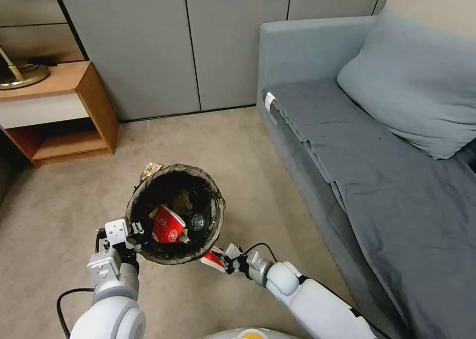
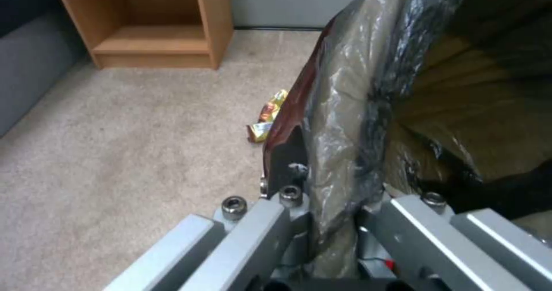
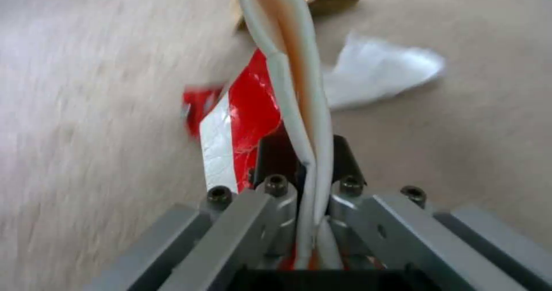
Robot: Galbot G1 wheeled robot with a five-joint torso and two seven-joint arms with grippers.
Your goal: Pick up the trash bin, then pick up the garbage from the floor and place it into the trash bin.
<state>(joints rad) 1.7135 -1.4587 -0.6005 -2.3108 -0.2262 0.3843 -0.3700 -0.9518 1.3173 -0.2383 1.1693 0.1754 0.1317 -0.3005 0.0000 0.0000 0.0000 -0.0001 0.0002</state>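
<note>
My left pincer (image 1: pixel 135 231) is clamped on the rim of the trash bin (image 1: pixel 174 213), held off the floor with a red cup (image 1: pixel 167 224) already inside. My right pincer (image 1: pixel 223 261) grips a red-and-white carton (image 1: pixel 212 259) just beside the bin, not yet dropped in; a snack wrapper (image 2: pixel 268 115) and white paper (image 3: pixel 379 73) remain on the carpet

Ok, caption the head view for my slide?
Left pincer holds the trash bin; right pincer grips a red-and-white carton.
</note>
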